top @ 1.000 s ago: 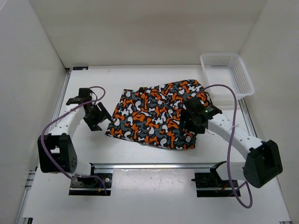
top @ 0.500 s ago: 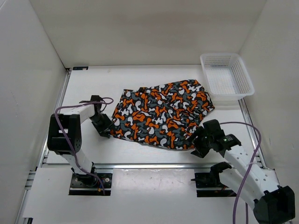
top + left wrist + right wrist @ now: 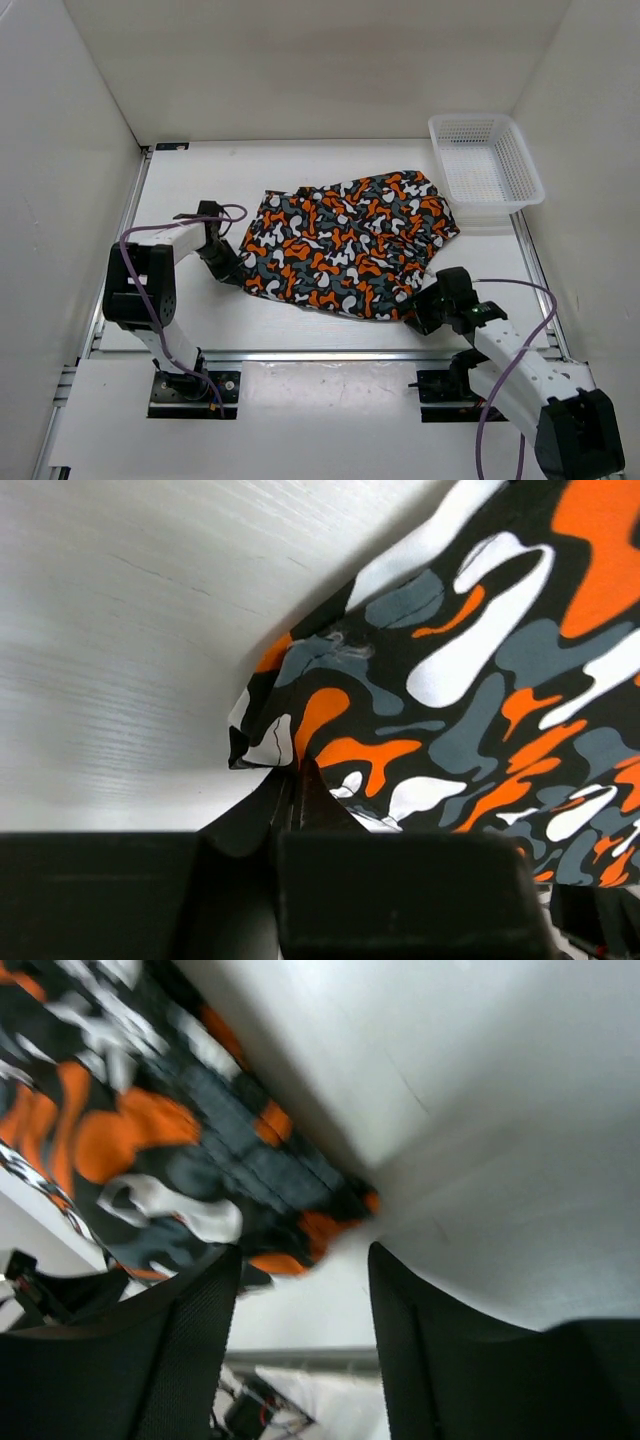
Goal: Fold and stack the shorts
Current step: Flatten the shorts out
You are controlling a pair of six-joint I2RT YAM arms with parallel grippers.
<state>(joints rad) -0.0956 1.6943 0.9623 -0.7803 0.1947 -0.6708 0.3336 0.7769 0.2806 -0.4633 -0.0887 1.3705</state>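
The shorts (image 3: 340,245), printed in orange, white, grey and black blobs, lie spread flat in the middle of the table. My left gripper (image 3: 232,272) sits at their near left corner. In the left wrist view, its jaws (image 3: 297,775) are shut on the folded tip of the shorts (image 3: 480,680). My right gripper (image 3: 420,305) is low at the near right corner. In the right wrist view it (image 3: 305,1260) stands open, and the hem corner of the shorts (image 3: 150,1130) lies just ahead of the gap, close to the left finger (image 3: 200,1340).
A white mesh basket (image 3: 485,165) stands at the back right, just beyond the shorts. An aluminium rail (image 3: 320,355) runs along the near edge behind both grippers. White walls enclose the table on the left, back and right.
The left gripper moved in to the near left corner and shut on it. The right arm pulled back off the fabric to the near right corner, its jaws narrowing.
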